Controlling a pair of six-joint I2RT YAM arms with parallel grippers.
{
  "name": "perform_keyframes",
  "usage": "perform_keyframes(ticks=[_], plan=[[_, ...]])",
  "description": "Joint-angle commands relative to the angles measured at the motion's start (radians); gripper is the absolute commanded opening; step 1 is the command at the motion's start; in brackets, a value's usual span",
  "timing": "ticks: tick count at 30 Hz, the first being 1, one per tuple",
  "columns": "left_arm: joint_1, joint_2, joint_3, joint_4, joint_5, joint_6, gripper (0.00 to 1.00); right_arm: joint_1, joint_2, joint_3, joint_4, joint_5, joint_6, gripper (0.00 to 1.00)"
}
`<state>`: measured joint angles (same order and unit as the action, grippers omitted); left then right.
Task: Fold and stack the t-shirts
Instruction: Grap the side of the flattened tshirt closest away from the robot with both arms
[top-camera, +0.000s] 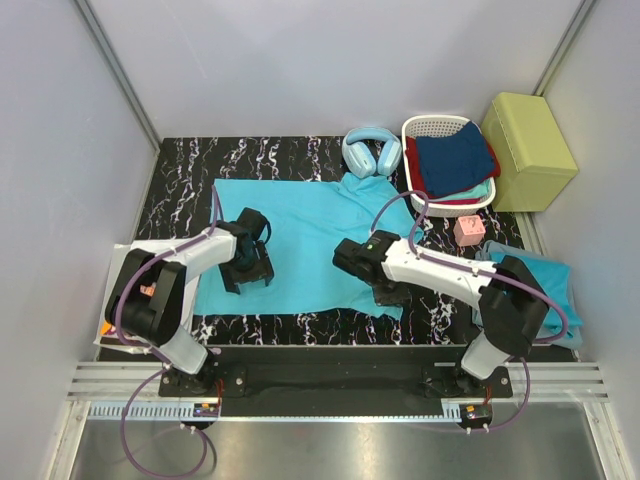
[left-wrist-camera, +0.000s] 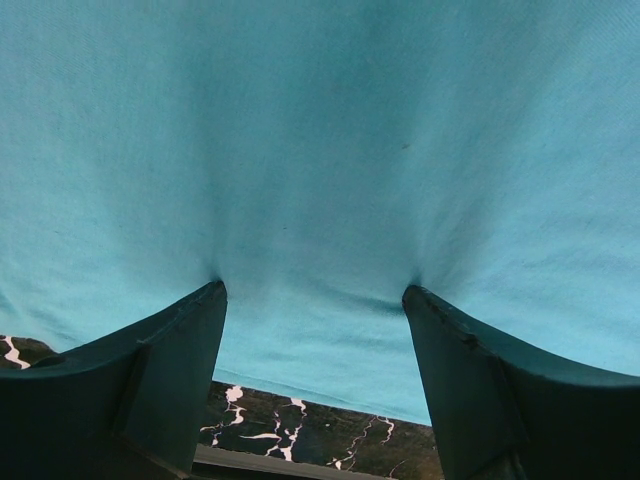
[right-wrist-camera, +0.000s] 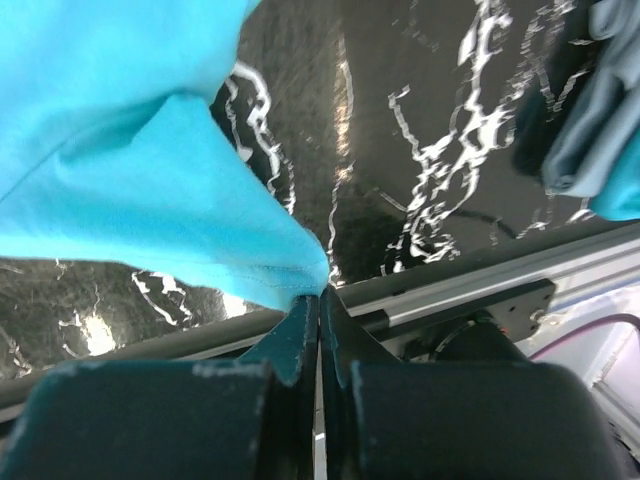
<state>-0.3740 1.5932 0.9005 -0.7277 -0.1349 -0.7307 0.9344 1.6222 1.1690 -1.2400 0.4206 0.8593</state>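
Note:
A turquoise t-shirt (top-camera: 300, 240) lies spread on the black marble table (top-camera: 180, 190). My left gripper (top-camera: 246, 277) is open, both fingertips (left-wrist-camera: 200, 310) pressed down on the shirt (left-wrist-camera: 320, 150) near its front left hem. My right gripper (top-camera: 392, 292) is shut on the shirt's front right corner (right-wrist-camera: 290, 270), lifting it a little off the table. More shirts, navy and red (top-camera: 455, 160), lie in a white basket (top-camera: 428, 126) at the back right. A folded teal shirt (top-camera: 548, 280) lies at the right edge.
Light blue headphones (top-camera: 372, 150) lie behind the shirt. A yellow-green box (top-camera: 528, 135) stands right of the basket. A small pink object (top-camera: 469, 230) sits in front of the basket. Grey walls close in left, back and right.

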Motion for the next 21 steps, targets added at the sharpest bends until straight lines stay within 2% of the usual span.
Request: perform_keyframes(ticks=[1, 10, 15, 17, 18, 21], plan=[[-0.008, 0.024, 0.020, 0.028, 0.017, 0.014, 0.77, 0.009, 0.042, 0.069, -0.078, 0.109, 0.044, 0.00], [-0.006, 0.050, 0.024, 0.034, 0.024, 0.020, 0.77, 0.009, 0.194, 0.158, -0.010, 0.173, -0.003, 0.00], [-0.006, 0.051, 0.025, 0.033, 0.027, 0.024, 0.77, 0.009, 0.248, 0.208, 0.004, 0.156, -0.011, 0.00], [-0.006, 0.050, 0.023, 0.034, 0.027, 0.024, 0.77, 0.010, 0.228, 0.208, 0.011, 0.153, -0.013, 0.11], [-0.006, 0.050, 0.021, 0.034, 0.027, 0.024, 0.77, 0.009, 0.199, 0.205, 0.014, 0.155, -0.011, 0.22], [-0.008, 0.051, 0.021, 0.034, 0.026, 0.022, 0.77, 0.009, 0.154, 0.202, 0.007, 0.152, -0.017, 0.34]])
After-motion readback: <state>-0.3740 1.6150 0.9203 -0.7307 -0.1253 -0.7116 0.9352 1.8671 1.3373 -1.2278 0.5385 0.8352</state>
